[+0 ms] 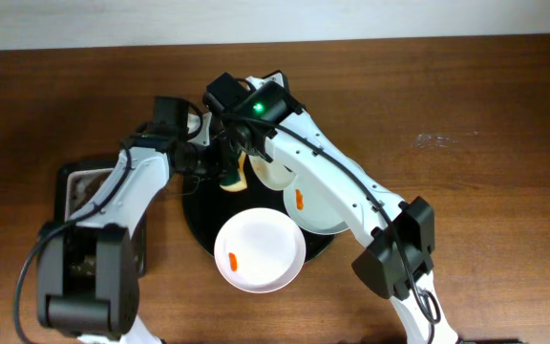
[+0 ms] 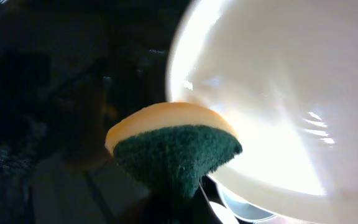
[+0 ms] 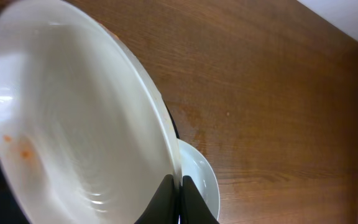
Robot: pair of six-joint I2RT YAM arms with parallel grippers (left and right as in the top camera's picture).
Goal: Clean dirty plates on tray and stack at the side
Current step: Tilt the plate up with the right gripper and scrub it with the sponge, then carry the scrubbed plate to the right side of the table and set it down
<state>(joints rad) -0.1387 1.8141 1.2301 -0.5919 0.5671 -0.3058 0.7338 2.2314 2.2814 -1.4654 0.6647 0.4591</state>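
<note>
My right gripper is shut on the rim of one dirty plate and holds it tilted on edge above the black round tray. Faint orange smears show on its face. My left gripper is shut on a sponge, yellow with a dark green scouring side, whose edge meets the held plate. In the overhead view the held plate and the sponge sit between my right gripper and my left gripper. Two more plates lie on the tray, each with an orange smear.
A smaller rectangular dark tray sits at the left, partly under my left arm. Brown wooden table surrounds the round tray. The front plate overhangs the tray's near rim.
</note>
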